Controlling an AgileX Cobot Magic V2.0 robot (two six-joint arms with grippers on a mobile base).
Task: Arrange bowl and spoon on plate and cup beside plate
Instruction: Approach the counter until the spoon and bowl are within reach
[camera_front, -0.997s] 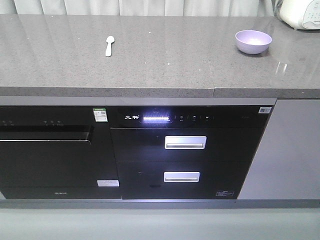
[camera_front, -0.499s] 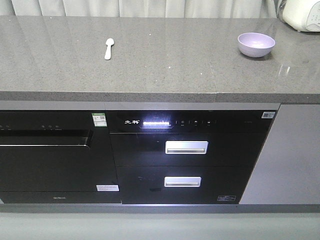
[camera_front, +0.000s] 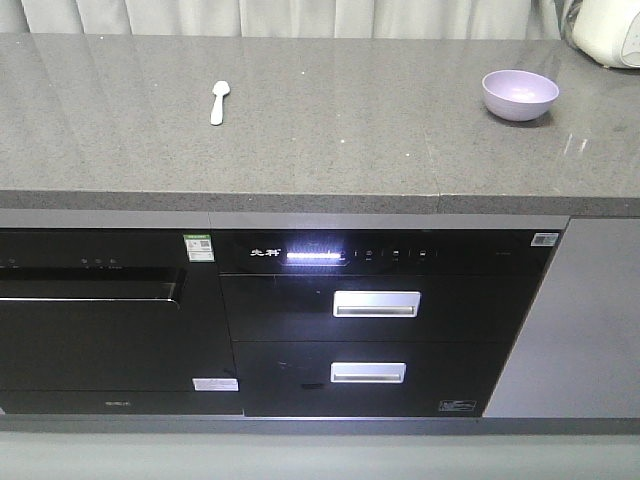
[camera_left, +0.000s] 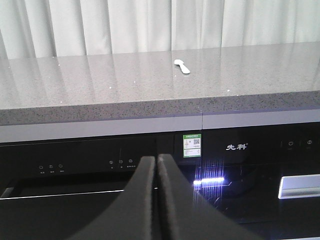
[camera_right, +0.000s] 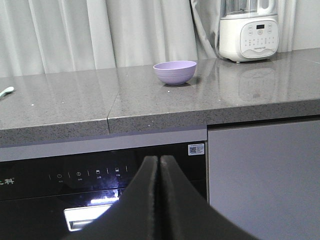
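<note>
Where the left wrist view looks forward, the left jaws sit at the bottom of the picture fully closed, their two black fingers (camera_left: 142, 200) pressed flat together with nothing between them. They hang in front of the glossy black built-in appliance front (camera_left: 100, 165), below the edge of the grey speckled stone tabletop (camera_left: 100, 85). The small pale mint-white plastic spoon (camera_left: 182, 66) lies well beyond them, far back on the tabletop and a little right of their tip.

The right jaws are likewise closed tight and empty, the fingers (camera_right: 175, 200) meeting along a thin seam, before the same black front and beside a plain grey cabinet panel (camera_right: 265, 170). The small round lavender-purple plastic bowl (camera_right: 175, 72) stands upright on the tabletop beyond, slightly right of the tip and well apart from it.

Seen from the front-facing view, spoon and bowl lie well apart: the spoon to the left with its head toward the back, the bowl at the right rear. A white kitchen appliance with a button panel (camera_right: 248, 30) stands behind the bowl to its right, against a pale pleated curtain (camera_right: 100, 30).
</note>
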